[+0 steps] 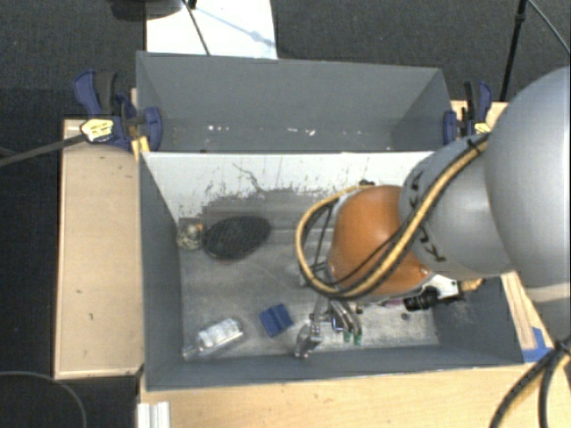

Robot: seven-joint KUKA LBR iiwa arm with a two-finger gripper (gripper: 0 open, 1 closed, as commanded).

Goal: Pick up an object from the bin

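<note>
Though the jaws sit low by the front wall of the bin [401, 364], I cannot tell whether they are parted or closed, or hold anything. The small blue block [275, 319] lies just beside them, and the clear crinkled packet [217, 335] lies beyond it. Closing off-centre could nudge the block away or scrape the wall.
</note>
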